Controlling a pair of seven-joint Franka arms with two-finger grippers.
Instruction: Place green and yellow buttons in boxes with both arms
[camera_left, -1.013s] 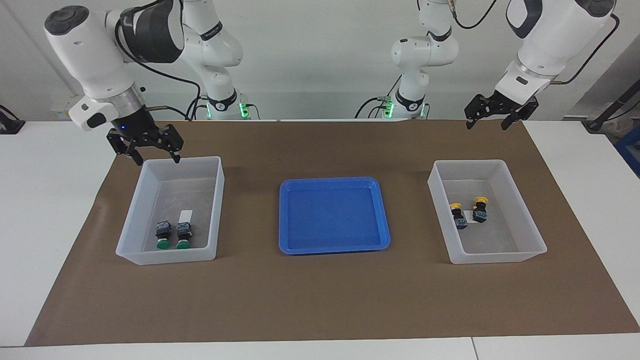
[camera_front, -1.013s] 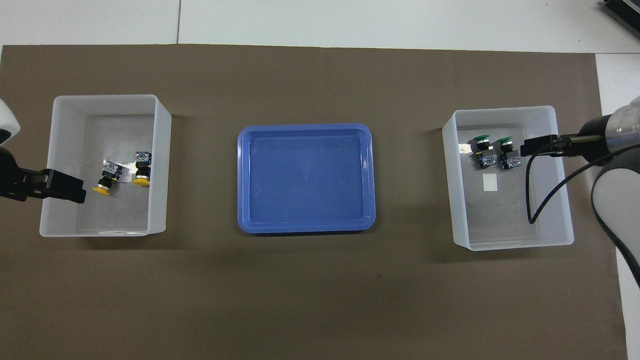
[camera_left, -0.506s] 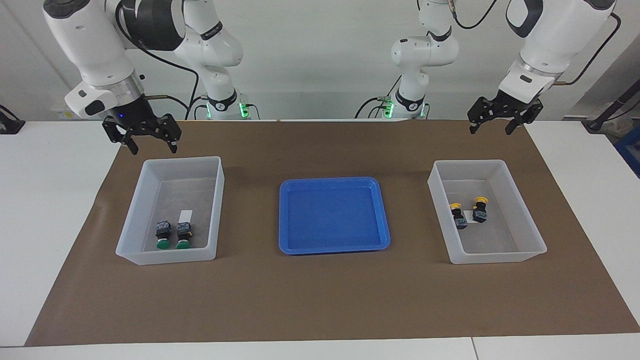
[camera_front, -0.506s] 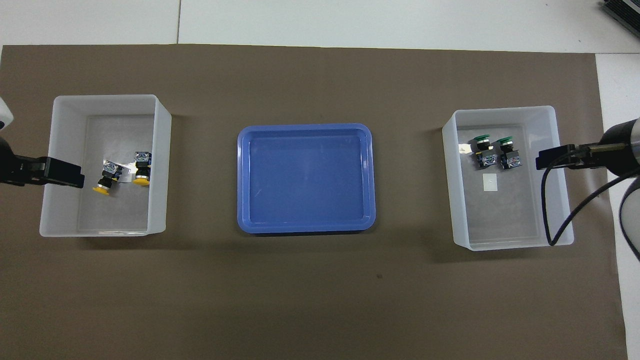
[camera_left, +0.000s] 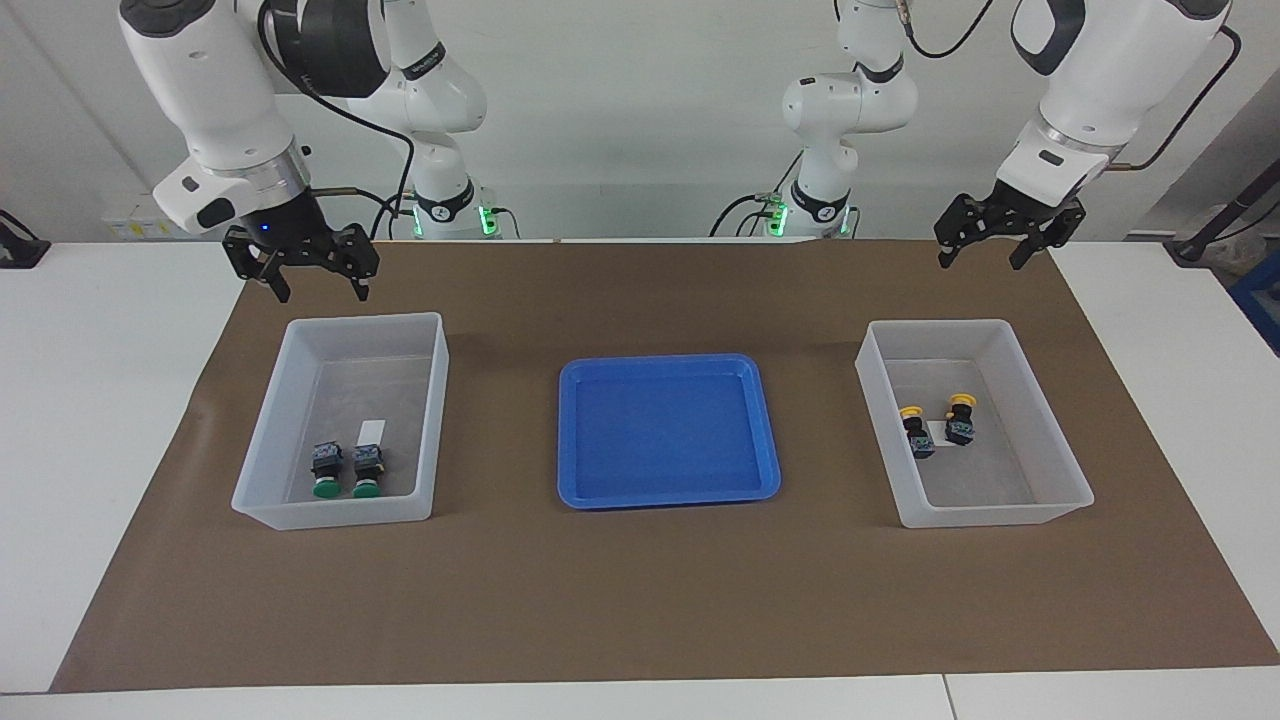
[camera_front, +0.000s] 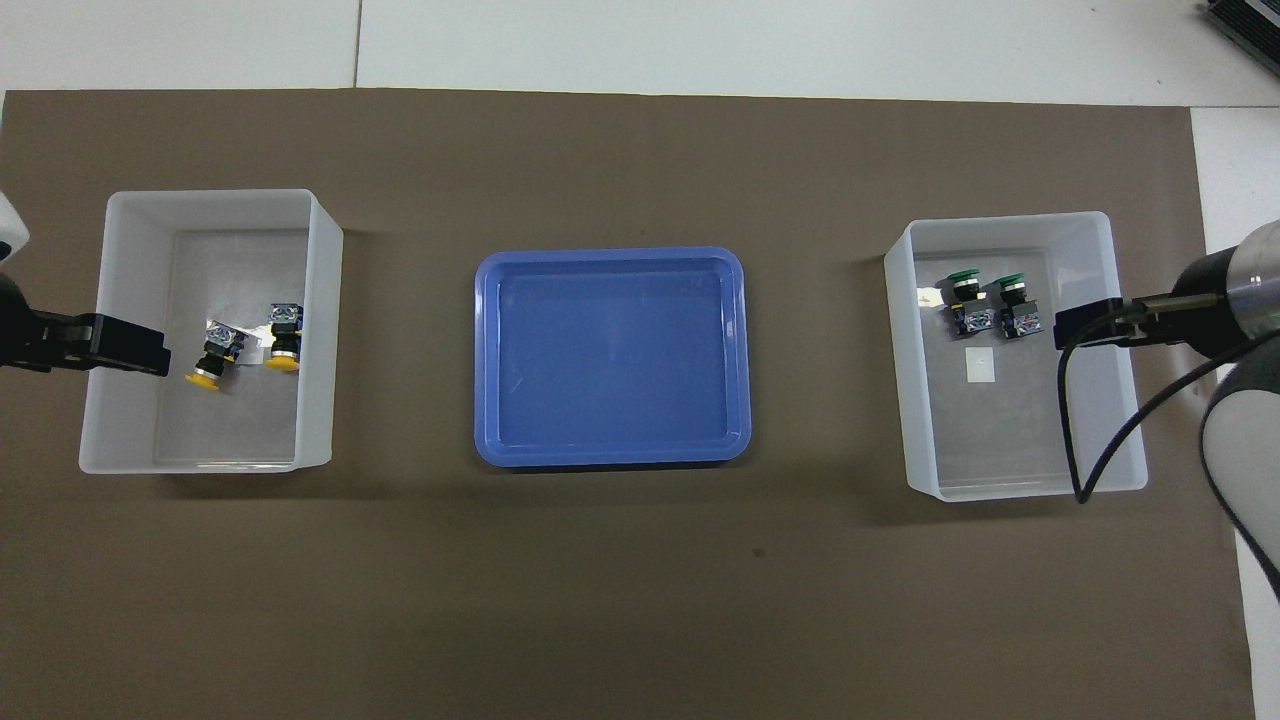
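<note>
Two green buttons (camera_left: 345, 472) lie side by side in the translucent box (camera_left: 340, 512) at the right arm's end; they also show in the overhead view (camera_front: 990, 300). Two yellow buttons (camera_left: 938, 425) lie in the matching box (camera_left: 1000, 516) at the left arm's end, also seen from overhead (camera_front: 245, 355). My right gripper (camera_left: 320, 292) is open and empty, up in the air over the mat by the green box's robot-side rim. My left gripper (camera_left: 980, 262) is open and empty, raised over the mat by the yellow box.
A shallow blue tray (camera_left: 668, 495) lies empty between the two boxes on the brown mat (camera_left: 640, 600). Each box has a small white label on its floor. In the overhead view parts of both arms show, with the left gripper (camera_front: 130, 345) and the right gripper (camera_front: 1085, 325).
My right gripper has barely moved. My left gripper has hardly moved. The buttons have not moved.
</note>
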